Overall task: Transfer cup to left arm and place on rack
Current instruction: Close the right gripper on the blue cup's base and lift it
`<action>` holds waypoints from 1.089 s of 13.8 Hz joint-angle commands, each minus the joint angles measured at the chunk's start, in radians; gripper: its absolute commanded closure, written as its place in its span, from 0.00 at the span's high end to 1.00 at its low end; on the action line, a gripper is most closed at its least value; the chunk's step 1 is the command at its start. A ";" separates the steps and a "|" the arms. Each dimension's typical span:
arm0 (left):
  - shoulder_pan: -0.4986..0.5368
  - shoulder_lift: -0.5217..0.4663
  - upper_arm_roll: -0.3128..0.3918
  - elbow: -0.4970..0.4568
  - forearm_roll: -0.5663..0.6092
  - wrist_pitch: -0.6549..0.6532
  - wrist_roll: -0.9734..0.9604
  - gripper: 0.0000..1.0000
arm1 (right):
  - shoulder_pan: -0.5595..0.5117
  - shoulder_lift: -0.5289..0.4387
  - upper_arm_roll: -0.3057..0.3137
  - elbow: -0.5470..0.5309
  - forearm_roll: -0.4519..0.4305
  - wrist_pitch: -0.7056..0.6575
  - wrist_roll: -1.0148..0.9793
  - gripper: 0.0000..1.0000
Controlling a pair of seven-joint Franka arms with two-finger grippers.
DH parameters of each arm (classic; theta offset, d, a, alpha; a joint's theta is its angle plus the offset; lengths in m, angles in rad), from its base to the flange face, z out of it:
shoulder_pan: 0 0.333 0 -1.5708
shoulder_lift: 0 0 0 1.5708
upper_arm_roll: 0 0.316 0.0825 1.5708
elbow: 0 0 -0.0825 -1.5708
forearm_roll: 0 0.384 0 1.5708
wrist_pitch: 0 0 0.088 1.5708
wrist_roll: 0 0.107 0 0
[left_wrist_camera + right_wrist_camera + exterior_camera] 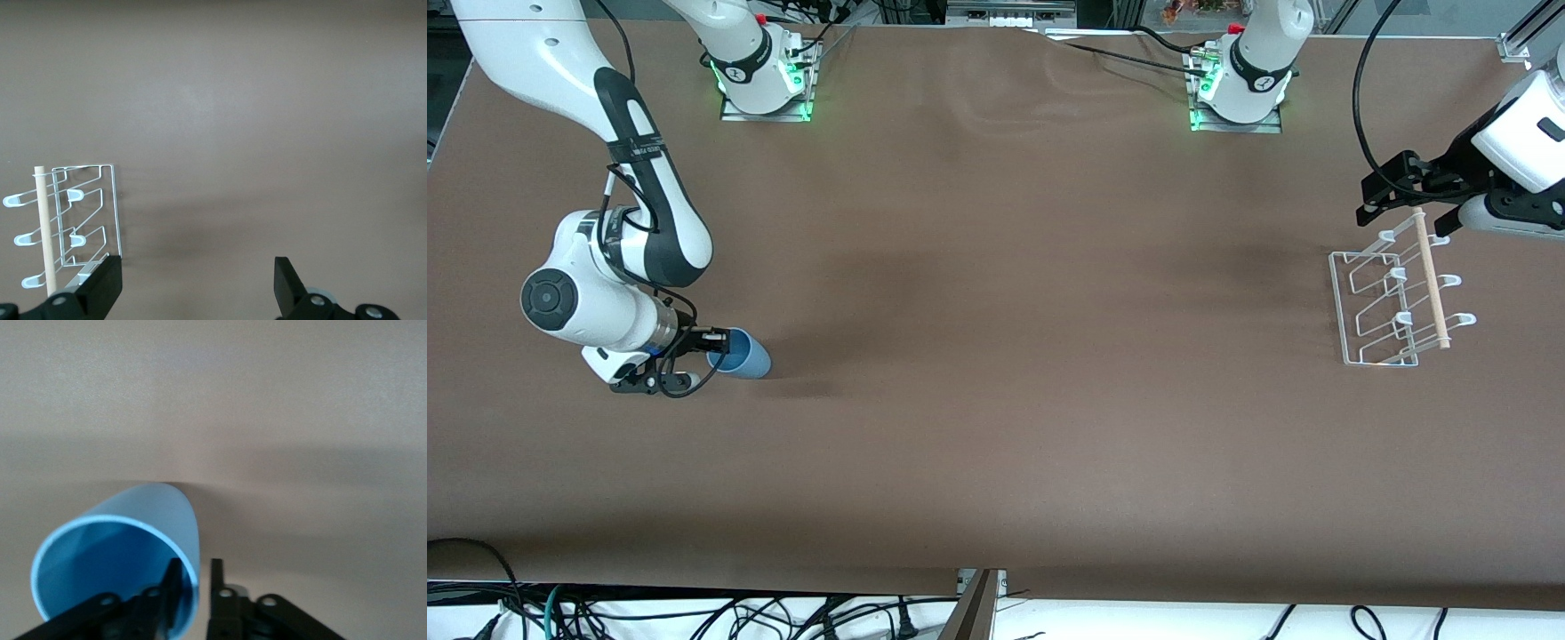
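The right gripper (pixel 710 348) sits low at the lower left of the front view, its two fingers (pixel 175 587) drawn close together and still closing on the rim wall of the cup (pixel 744 354), one finger inside the mouth and the other outside. In the right wrist view the cup (pixel 127 553) shows its open mouth toward the camera, light blue with a darker blue inside, tapering away from the gripper. It lies tipped on its side at the right arm's end of the table (pixel 996 356); whether its side touches the brown surface or hangs just above it cannot be told. The left gripper (pixel 1389 200) hangs at the upper right of the front view, above the end of the rack (pixel 1396 302) farthest from the front camera, its fingers (pixel 100 287) spread wide with nothing between them. In the left wrist view the rack (pixel 73 220) appears at the lower left of the frame, white wire with rounded pegs and a pale wooden dowel (pixel 45 227) along its top, standing on the table at the left arm's end. Cup and rack are well apart.
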State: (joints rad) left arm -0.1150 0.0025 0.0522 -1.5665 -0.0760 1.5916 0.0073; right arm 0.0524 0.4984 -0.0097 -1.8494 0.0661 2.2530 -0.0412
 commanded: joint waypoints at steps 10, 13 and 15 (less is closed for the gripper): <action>-0.006 0.057 0.012 0.078 0.022 -0.021 0.002 1.00 | 0.078 0.026 0.054 0.309 0.289 -0.250 -0.006 0.00; 0.011 0.057 0.011 0.077 0.018 -0.021 0.000 1.00 | 0.161 0.022 0.056 0.352 0.430 -0.253 0.117 0.00; -0.006 0.065 0.003 0.077 0.019 -0.021 -0.004 1.00 | 0.233 0.023 0.056 0.403 0.480 -0.251 0.272 0.00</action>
State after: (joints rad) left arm -0.1078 0.0468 0.0617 -1.5223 -0.0759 1.5912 0.0068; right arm 0.2276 0.5047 0.0526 -1.5194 0.4993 2.0219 0.1096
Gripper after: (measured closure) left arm 0.000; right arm 0.952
